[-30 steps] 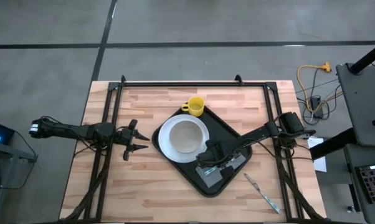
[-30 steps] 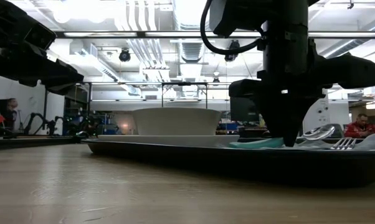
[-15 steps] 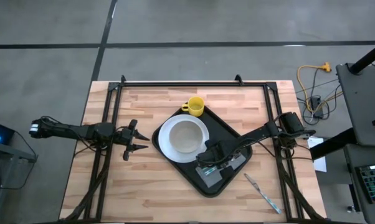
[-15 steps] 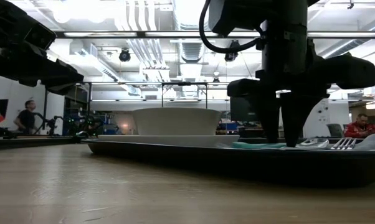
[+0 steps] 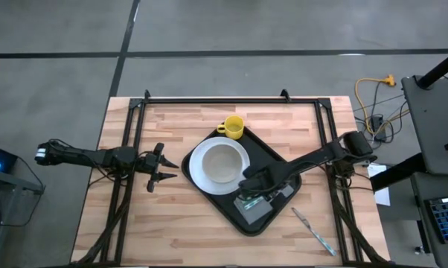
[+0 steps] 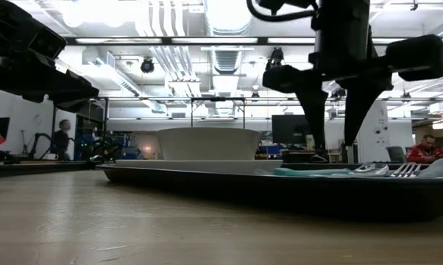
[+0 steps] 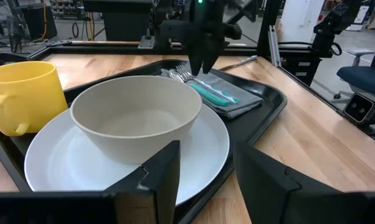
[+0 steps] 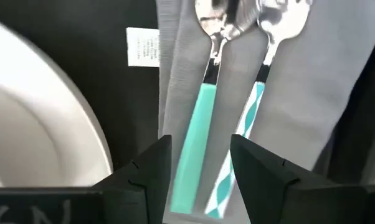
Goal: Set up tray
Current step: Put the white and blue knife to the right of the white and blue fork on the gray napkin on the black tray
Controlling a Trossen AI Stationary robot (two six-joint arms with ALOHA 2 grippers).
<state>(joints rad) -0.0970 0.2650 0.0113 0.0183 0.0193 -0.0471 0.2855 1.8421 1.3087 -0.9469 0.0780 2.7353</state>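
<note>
Your right gripper (image 5: pixel 248 195), fingers spread and empty, hangs over the napkin's teal-handled cutlery (image 8: pixel 200 124) on the black tray (image 5: pixel 280 165) at table centre; the knife (image 5: pixel 312 231) lies off-tray beside it, nearest this arm.

Even overhead ceiling strip lights (image 6: pixel 229 9) illuminate the scene, silhouetting the right hand (image 6: pixel 338 110) at counter level, while the spoon bowl (image 8: pixel 213 14) beyond it is blurred.
</note>
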